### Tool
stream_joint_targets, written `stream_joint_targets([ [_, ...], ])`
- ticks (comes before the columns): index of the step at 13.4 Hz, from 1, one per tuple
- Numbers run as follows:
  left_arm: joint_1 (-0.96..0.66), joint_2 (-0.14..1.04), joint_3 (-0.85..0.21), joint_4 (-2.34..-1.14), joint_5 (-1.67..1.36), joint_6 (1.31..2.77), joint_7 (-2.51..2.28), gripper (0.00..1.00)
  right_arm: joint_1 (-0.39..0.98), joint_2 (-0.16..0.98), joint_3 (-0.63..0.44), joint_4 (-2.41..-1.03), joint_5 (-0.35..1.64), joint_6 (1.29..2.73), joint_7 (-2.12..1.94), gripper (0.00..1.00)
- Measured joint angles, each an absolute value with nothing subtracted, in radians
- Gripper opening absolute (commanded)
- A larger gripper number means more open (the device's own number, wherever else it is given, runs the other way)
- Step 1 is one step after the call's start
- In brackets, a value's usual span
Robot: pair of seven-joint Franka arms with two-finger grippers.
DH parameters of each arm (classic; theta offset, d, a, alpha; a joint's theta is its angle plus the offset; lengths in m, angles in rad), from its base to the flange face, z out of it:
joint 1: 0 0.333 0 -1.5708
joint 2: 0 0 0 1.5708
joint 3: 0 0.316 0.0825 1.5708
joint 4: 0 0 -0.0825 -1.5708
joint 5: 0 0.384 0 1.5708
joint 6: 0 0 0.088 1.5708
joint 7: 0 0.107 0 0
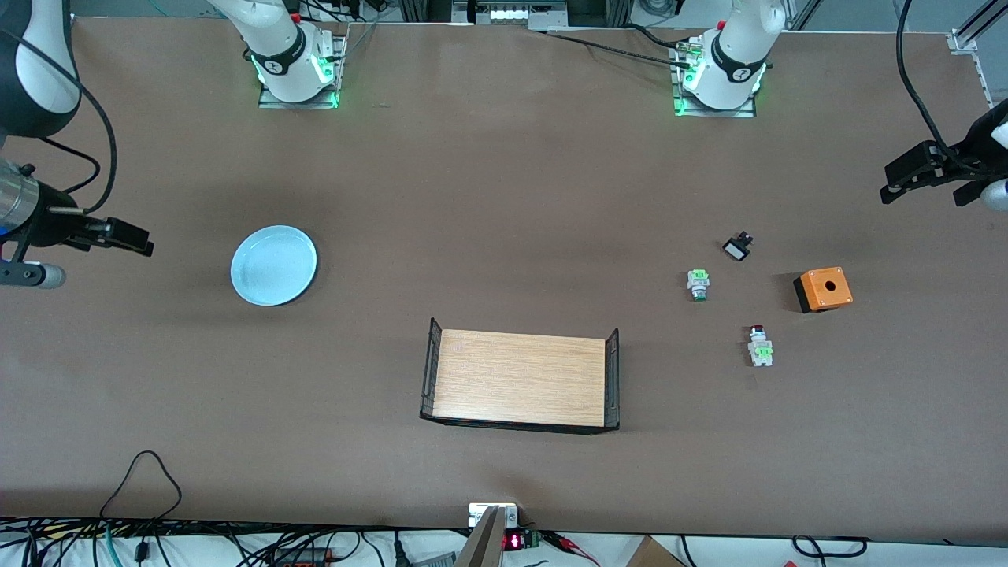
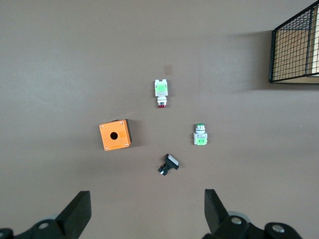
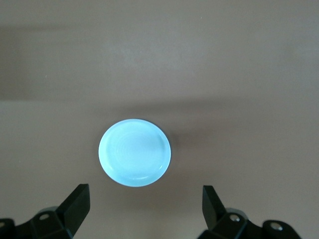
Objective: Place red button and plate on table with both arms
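Note:
The pale blue plate (image 1: 274, 264) lies on the brown table (image 1: 504, 197) toward the right arm's end; it also shows in the right wrist view (image 3: 134, 152). The red button (image 1: 760, 345), white-grey with a green block and a red cap, lies on the table toward the left arm's end; it also shows in the left wrist view (image 2: 161, 92). My right gripper (image 1: 134, 238) (image 3: 144, 206) is open and empty, up over the table beside the plate. My left gripper (image 1: 894, 183) (image 2: 147, 209) is open and empty, up over the table near its end.
A green-capped button (image 1: 698, 284), a small black-and-white part (image 1: 738, 247) and an orange box (image 1: 823, 289) lie near the red button. A wooden tray with black wire ends (image 1: 520, 380) sits mid-table, nearer the front camera.

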State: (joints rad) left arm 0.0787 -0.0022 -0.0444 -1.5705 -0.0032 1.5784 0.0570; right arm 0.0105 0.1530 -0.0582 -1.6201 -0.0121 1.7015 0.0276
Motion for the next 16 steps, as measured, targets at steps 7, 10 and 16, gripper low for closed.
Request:
stream_joint_targets([
  [7,0.080,-0.002,-0.044,-1.570,-0.003,1.578,0.057,1.00,0.011,0.098,-0.059,-1.596,-0.015,1.608,0.026,1.00],
  [10,0.080,-0.002,-0.044,-1.570,-0.003,1.578,0.057,1.00,0.011,0.097,-0.061,-1.589,-0.015,1.594,0.026,1.00],
  [16,0.080,-0.002,-0.044,-1.570,-0.003,1.578,0.057,1.00,0.012,0.096,-0.061,-1.581,-0.015,1.595,0.026,1.00],
])
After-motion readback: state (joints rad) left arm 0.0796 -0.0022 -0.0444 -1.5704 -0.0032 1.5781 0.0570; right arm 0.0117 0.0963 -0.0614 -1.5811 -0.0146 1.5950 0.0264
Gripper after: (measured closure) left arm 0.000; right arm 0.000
